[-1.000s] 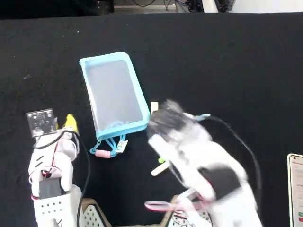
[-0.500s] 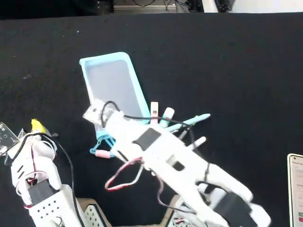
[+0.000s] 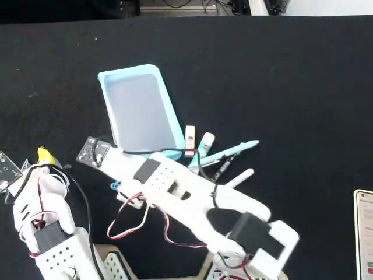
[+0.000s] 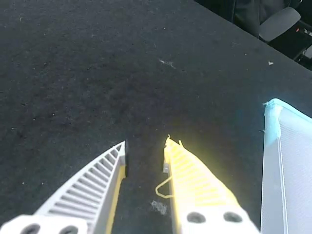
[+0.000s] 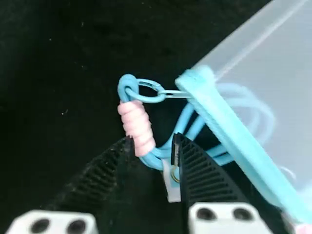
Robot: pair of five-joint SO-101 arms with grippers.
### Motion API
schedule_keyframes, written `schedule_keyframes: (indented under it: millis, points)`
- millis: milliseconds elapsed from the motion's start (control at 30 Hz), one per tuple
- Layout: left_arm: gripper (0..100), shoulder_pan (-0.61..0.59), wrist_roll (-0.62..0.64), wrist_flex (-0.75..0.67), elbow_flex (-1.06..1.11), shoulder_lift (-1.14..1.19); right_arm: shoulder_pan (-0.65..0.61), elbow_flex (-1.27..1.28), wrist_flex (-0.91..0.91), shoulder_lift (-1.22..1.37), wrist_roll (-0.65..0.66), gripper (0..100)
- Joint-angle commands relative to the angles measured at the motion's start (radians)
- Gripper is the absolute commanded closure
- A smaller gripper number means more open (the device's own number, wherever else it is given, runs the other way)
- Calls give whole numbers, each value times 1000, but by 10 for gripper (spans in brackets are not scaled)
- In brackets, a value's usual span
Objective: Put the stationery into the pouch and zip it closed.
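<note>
A light blue pouch [image 3: 140,111] lies flat on the black table, with its frosted panel [image 5: 273,83] facing up. Beside its near right corner lie a pink-and-white eraser [image 3: 190,140], a white tube [image 3: 204,143], a teal pen [image 3: 230,151], a black pen [image 3: 224,168] and a white stick [image 3: 239,177]. My right arm [image 3: 175,186] stretches across to the pouch's near left corner. There my right gripper [image 5: 152,141] is open, its black fingers on either side of the blue zipper cord [image 5: 156,160], with the pink bead [image 5: 136,127] just past the tips. My left gripper [image 4: 146,142] is open over bare table left of the pouch.
A phone with a lit white screen [image 3: 364,233] pokes in at the right edge. The left arm's base [image 3: 52,245] stands at the near left. The pouch's edge [image 4: 273,122] is off to one side of the left gripper. Bare black cloth stretches beyond the pouch.
My right arm has swung left from beside the pens to the pouch's near left corner, over the zipper cord. The left arm shifted left, then kept still.
</note>
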Motion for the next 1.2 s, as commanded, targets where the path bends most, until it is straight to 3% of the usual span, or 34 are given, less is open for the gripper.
schedule_keyframes:
  millis: [0,300,400,433,733,933,1167]
  points:
    - [866,-8,8,-18,-35,-6,-32,-59,-37,30,-8,864]
    - [866,-8,8,-18,-35,-6,-46,-54,-69,113,-2,869]
    - [866,-8,5,-17,-35,-6,23,-59,-68,114,-2,995]
    - [866,-8,5,-17,-35,-6,51,-58,-54,101,-3,975]
    - [866,-4,3,-17,-35,-6,146,-81,368,-226,-2,987]
    - [866,-4,0,-14,-35,-6,146,-50,483,-366,-2,985]
    - [866,-4,0,-12,-35,-6,147,85,370,-275,-2,815]
